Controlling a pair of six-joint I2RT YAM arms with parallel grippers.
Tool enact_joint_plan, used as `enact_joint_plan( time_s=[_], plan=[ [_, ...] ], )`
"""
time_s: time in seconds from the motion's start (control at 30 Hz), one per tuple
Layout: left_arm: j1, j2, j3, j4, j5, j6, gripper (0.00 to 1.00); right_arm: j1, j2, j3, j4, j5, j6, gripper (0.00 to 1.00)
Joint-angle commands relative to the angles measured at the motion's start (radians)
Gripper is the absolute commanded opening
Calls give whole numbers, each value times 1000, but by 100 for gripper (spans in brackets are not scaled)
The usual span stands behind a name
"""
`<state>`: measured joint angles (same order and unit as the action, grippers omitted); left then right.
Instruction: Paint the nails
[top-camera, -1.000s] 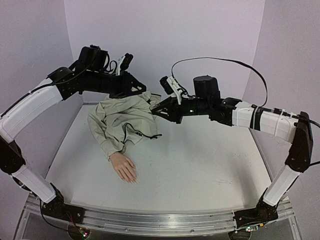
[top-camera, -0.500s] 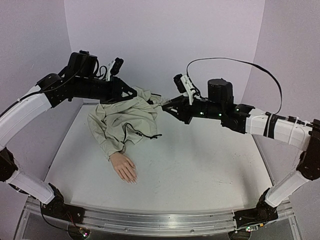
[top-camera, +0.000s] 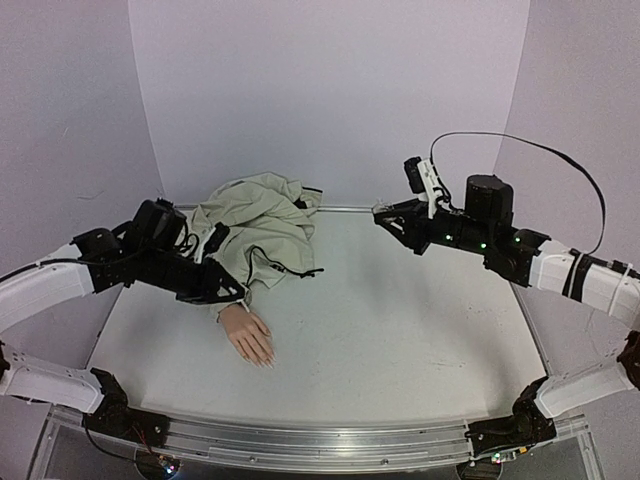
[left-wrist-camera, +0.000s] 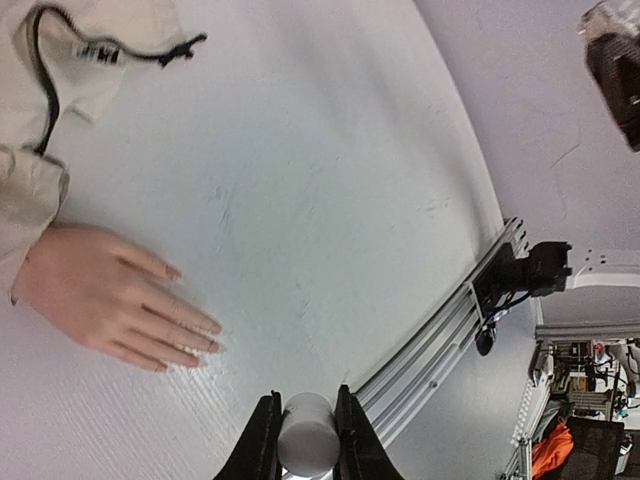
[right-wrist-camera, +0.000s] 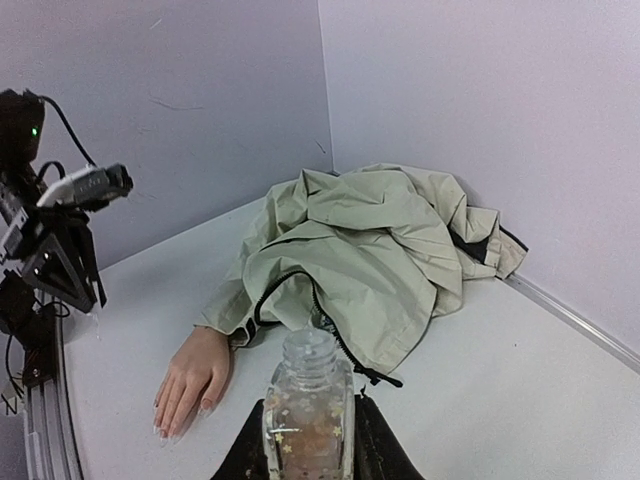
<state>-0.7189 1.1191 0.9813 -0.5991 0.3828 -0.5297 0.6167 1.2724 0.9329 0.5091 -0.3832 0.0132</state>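
Left end effector (left-wrist-camera: 306, 420): pinching white cylindrical cap (left-wrist-camera: 307, 447), poised by pale nails (left-wrist-camera: 214, 328) of flesh-pink mannequin hand (left-wrist-camera: 100, 295); right end effector (right-wrist-camera: 308, 435): clamping uncapped clear glass bottle (right-wrist-camera: 308, 395) upright vs. spills.

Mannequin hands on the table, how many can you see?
1. The mannequin hand lies flat, left of centre, emerging from the beige jacket sleeve; the bunched jacket could hide another.

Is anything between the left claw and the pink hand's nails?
Nothing visible. Bare table lies between the left claw, shut on a white cap, and the nails; the jacket sleeve covers just the wrist.
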Motion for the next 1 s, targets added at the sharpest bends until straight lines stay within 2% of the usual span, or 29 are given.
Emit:
enact_joint_plan(
  time_s=[0.0, 0.13, 0.33, 0.47, 0.77, 0.97],
  plan=[
    [3, -106, -162, 174, 41, -45, 0, 3, -74, -20, 93, 27, -5, 0],
    [-35, -120, -244, 229, -7, -38, 0, 3, -113, -45, 91, 56, -47, 0],
    [-157, -46, -268, 273, -132, 36, 0, 3, -135, -61, 91, 42, -70, 0],
    [-168, -27, -307, 323, -181, 70, 0, 4, -139, -65, 91, 33, -84, 0],
    [-168, 129, -285, 359, -123, 159, 0, 3, -153, -72, 89, 36, -103, 0],
    [-168, 175, -281, 365, -126, 192, 0, 3, -150, -69, 85, 38, -110, 0]
  ],
)
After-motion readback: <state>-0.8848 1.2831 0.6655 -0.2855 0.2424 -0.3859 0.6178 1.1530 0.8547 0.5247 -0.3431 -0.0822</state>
